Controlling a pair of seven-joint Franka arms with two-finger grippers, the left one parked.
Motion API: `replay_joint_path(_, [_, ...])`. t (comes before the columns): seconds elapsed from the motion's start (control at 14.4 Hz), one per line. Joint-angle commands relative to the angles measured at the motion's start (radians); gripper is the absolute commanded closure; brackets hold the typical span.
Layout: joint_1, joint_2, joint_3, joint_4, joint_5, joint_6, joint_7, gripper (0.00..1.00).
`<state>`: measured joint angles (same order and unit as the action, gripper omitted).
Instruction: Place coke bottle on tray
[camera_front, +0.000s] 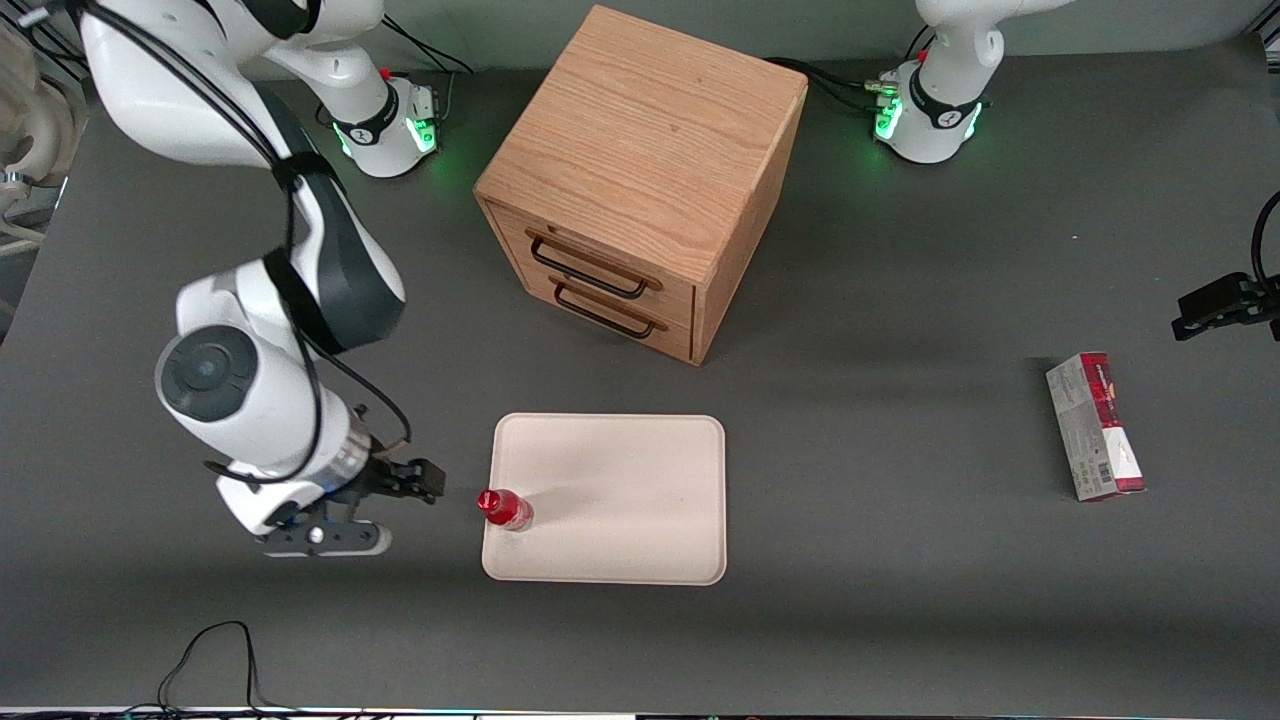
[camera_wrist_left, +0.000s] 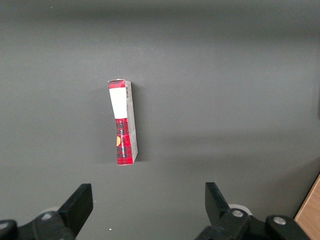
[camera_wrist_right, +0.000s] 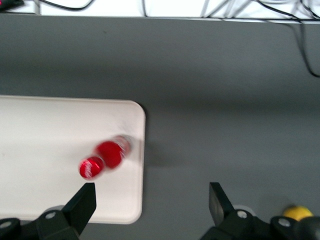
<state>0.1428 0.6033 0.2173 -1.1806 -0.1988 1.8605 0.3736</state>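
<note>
The coke bottle, small and red with a red cap, stands upright on the pale cream tray, just inside the tray's edge toward the working arm's end. My right gripper hovers above the dark table beside that edge, apart from the bottle, with nothing in it. In the right wrist view the bottle stands on the tray, and the gripper is open, its jaws wide apart over the tray's edge and bare table.
A wooden two-drawer cabinet stands farther from the front camera than the tray. A red-and-grey carton lies toward the parked arm's end; it also shows in the left wrist view. A black cable loops at the table's front edge.
</note>
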Motion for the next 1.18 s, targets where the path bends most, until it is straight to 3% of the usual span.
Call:
replay_joint_path(0.0, [-0.002,-0.224,-0.126,-0.229,0.148,-0.027,-0.150,0.00])
replay_joint_path(0.21, [-0.060,-0.368,-0.170,-0.290,0.211,-0.170,-0.292,0.00])
replay_joint_path(0.48, [-0.058,-0.589,-0.250,-0.471,0.225,-0.224,-0.344,0.00])
replay_joint_path(1.11, [-0.029,-0.619,-0.302,-0.464,0.225,-0.236,-0.331,0.00])
